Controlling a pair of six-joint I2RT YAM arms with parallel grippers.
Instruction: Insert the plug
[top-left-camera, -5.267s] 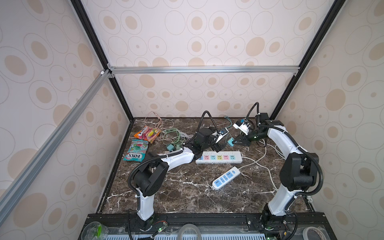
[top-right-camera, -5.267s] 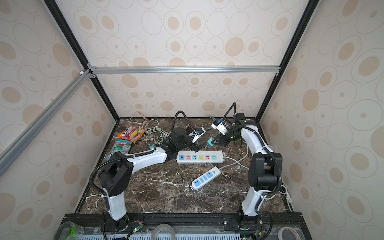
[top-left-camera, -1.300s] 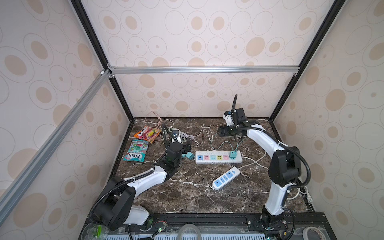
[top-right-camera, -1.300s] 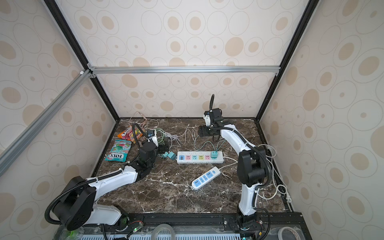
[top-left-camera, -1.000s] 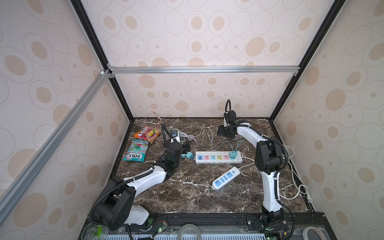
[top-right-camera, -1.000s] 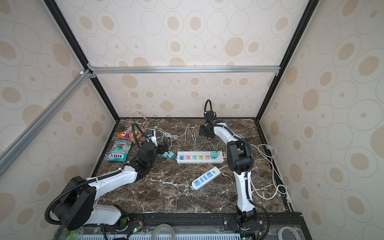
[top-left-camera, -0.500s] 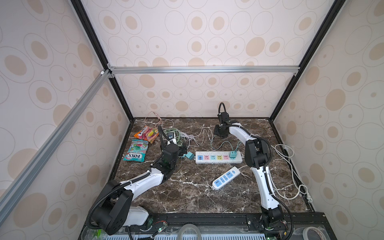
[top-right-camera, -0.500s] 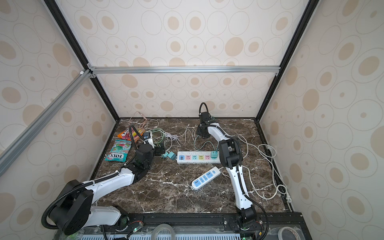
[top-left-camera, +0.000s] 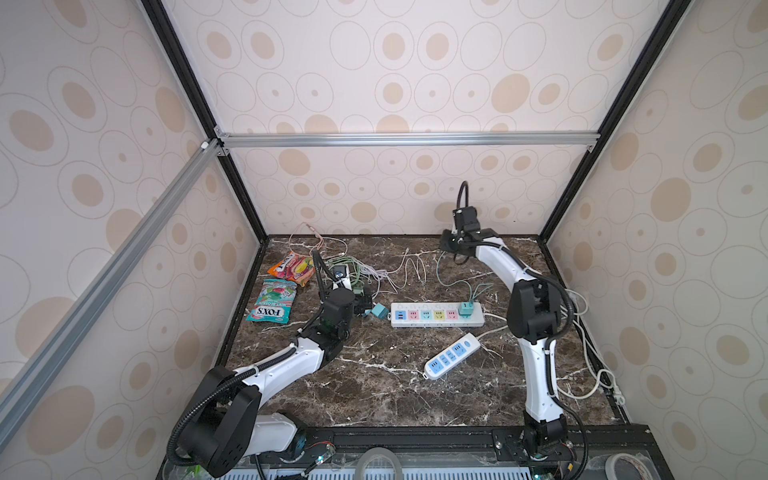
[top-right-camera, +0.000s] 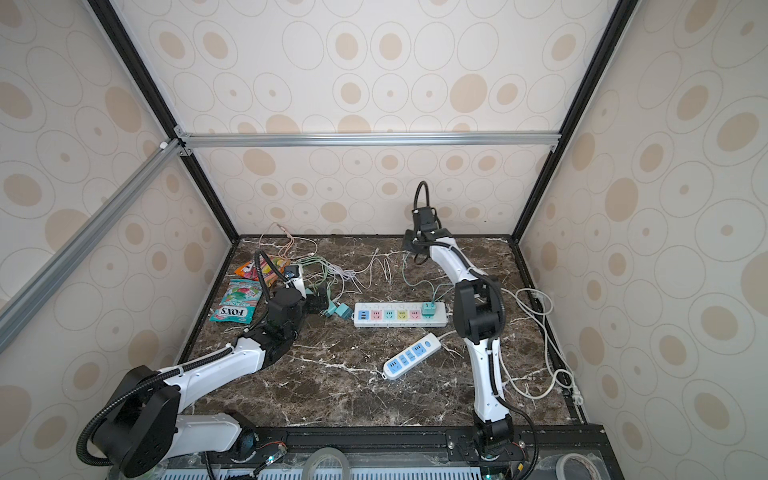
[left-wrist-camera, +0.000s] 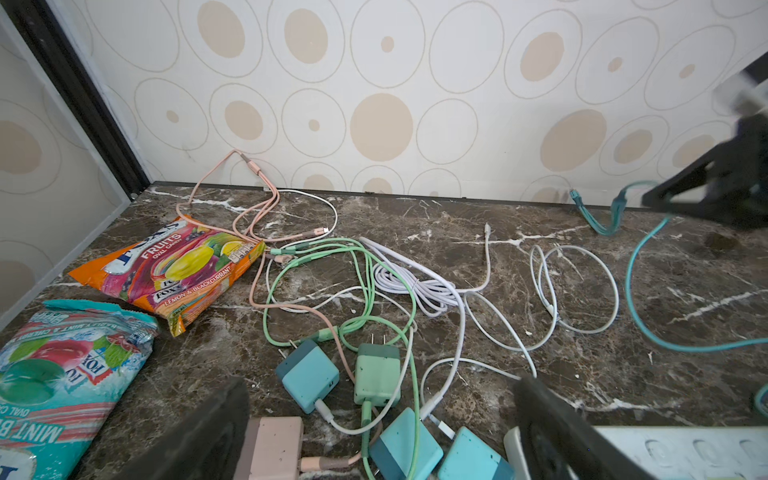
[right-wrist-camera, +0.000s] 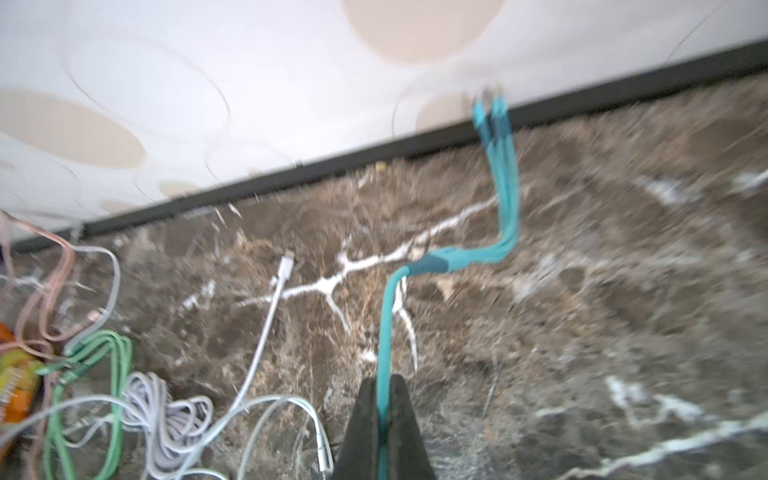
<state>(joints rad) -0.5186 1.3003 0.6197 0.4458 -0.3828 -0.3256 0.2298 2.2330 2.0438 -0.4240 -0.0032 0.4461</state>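
The right gripper (right-wrist-camera: 384, 384) pinches the teal cable (right-wrist-camera: 388, 328) running ahead of it, while the left gripper (left-wrist-camera: 380, 381) stands spread, chargers (left-wrist-camera: 307, 374) between its fingers.

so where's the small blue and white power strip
In both top views the blue and white power strip lies diagonally right of centre, just in front of the long white power strip.

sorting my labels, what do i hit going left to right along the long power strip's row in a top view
mint bag → loose teal chargers → long strip → right arm's elbow → white cord
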